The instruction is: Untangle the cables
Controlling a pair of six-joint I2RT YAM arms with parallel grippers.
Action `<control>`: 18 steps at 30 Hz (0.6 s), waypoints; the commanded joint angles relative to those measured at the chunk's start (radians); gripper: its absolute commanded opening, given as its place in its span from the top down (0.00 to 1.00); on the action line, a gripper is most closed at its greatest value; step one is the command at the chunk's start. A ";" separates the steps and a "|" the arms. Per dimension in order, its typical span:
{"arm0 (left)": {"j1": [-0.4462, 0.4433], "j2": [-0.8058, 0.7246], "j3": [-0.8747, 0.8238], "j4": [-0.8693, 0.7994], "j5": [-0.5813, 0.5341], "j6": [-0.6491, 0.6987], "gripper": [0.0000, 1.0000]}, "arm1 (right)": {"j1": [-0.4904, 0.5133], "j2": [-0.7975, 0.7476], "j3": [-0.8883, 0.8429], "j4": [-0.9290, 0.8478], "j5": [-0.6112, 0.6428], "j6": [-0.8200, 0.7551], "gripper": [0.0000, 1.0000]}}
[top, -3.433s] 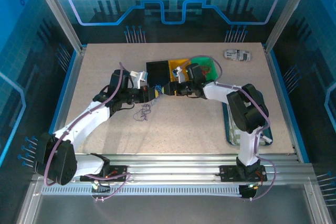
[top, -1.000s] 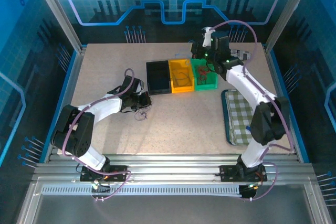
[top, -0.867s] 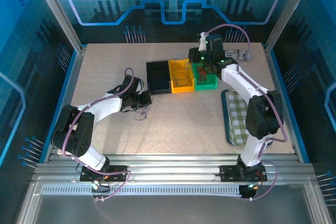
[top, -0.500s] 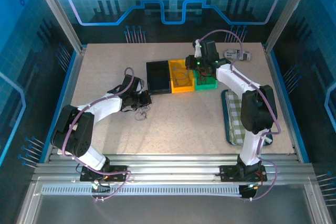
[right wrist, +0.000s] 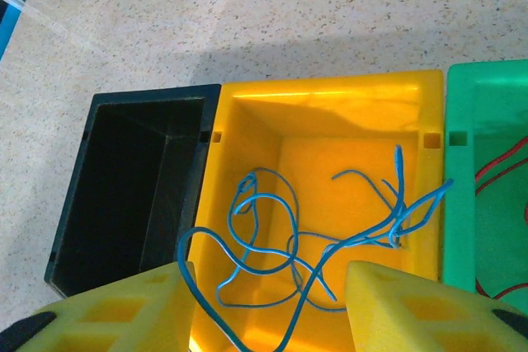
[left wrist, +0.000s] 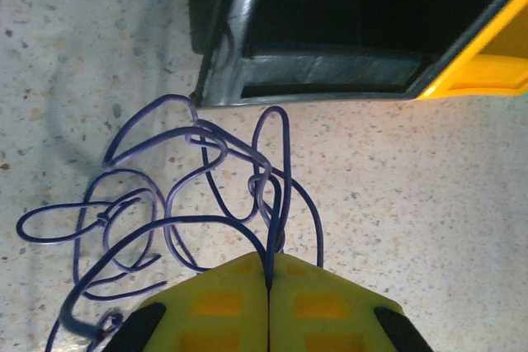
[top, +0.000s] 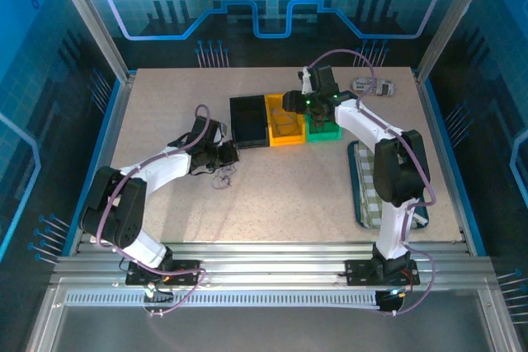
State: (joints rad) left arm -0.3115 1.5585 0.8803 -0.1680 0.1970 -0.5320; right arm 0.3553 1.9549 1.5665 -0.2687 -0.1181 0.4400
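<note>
The left pincer (left wrist: pixel 269 265) is clamped shut on one strand of the dark blue cables (left wrist: pixel 194 204), whose loose tangle lies on the table (left wrist: pixel 429 204) just beside the black bin (left wrist: pixel 330 72). The right pincer (right wrist: pixel 268 279) hangs with its pads spread wide above the yellow bin (right wrist: pixel 330 86), which holds loops of light blue cables (right wrist: pixel 280 263). The green bin (right wrist: pixel 487 92) stands touching the yellow bin and holds a red cable (right wrist: pixel 502 159).

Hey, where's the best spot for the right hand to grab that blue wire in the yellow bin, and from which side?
Probably the crossing strands mid-bundle of the blue wire, from straight above: the yellow bin walls block the sides, and the open right hand hangs over it.
</note>
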 commanded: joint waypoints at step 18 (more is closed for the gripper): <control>0.000 -0.156 0.056 -0.018 0.006 0.044 1.00 | 0.001 0.006 0.121 -0.110 -0.061 -0.041 0.52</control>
State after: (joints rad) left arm -0.3115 1.4178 0.9291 -0.1780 0.2054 -0.4946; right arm 0.3542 1.9186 1.6238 -0.2817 -0.1841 0.3901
